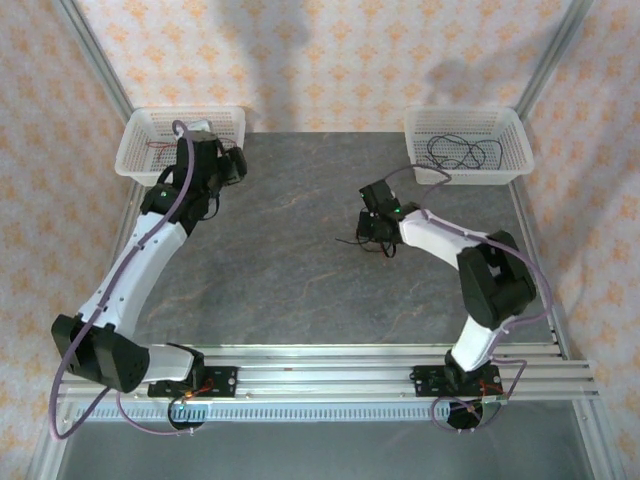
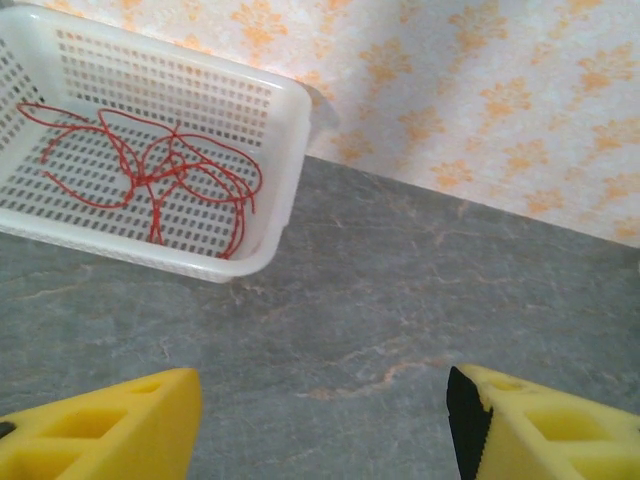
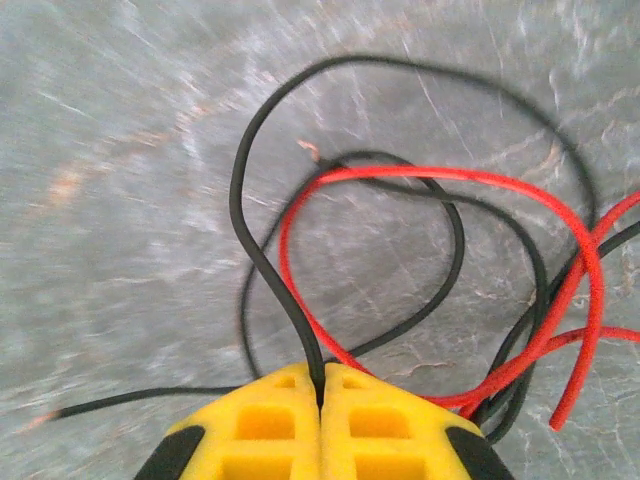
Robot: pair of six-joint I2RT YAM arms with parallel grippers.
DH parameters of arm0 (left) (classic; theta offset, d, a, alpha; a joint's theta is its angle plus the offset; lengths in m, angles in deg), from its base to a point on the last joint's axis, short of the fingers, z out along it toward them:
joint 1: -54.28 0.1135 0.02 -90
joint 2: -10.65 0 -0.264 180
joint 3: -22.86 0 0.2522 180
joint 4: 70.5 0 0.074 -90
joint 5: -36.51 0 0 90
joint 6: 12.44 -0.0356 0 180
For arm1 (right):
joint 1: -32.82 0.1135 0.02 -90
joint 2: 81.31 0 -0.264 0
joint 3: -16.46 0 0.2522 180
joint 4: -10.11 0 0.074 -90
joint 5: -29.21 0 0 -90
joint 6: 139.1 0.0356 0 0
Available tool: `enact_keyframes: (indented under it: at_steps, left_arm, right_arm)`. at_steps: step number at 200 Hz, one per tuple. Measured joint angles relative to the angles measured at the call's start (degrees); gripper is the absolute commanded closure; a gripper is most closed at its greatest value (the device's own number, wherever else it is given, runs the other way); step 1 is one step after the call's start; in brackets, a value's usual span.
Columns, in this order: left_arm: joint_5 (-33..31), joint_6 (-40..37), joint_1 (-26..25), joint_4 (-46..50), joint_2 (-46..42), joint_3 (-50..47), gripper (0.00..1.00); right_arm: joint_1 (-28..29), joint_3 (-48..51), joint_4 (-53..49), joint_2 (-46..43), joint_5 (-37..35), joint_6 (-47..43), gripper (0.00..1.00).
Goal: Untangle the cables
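A tangle of thin cables lies on the grey table near the middle. In the right wrist view a black cable [image 3: 245, 215] loops across a red cable [image 3: 450, 177]. My right gripper [image 3: 322, 385] is shut on the black cable, which runs up out of the seam between the yellow fingers. From above, the right gripper [image 1: 375, 235] is low over that tangle [image 1: 350, 242]. My left gripper [image 2: 322, 420] is open above bare table, nothing between its yellow fingers [image 2: 100, 430]. It hovers by the left basket [image 1: 235, 165]. More red cables [image 2: 150, 175] lie in that basket.
A white basket [image 2: 290, 170] stands at the back left corner, and a second white basket [image 1: 520, 150] at the back right holds black cables [image 1: 465, 152]. Metal frame posts and patterned walls bound the table. An aluminium rail [image 1: 330, 375] runs along the near edge.
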Motion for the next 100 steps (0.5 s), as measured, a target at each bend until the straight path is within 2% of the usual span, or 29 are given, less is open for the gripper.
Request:
enact_keyframes:
  at_steps: [40,100]
  left_arm:
    - [7.2,-0.5,-2.3,-5.6,-4.0,-6.8,0.36]
    - [15.3,-1.6,-10.6,-16.3,-5.9,-16.3,0.37]
  right_arm:
    - [0.0,-1.2,-0.4,-9.1,6.2,-1.3,1.0]
    - [-1.1,-2.6,-0.4,-12.8,17.1,-3.0,1.0]
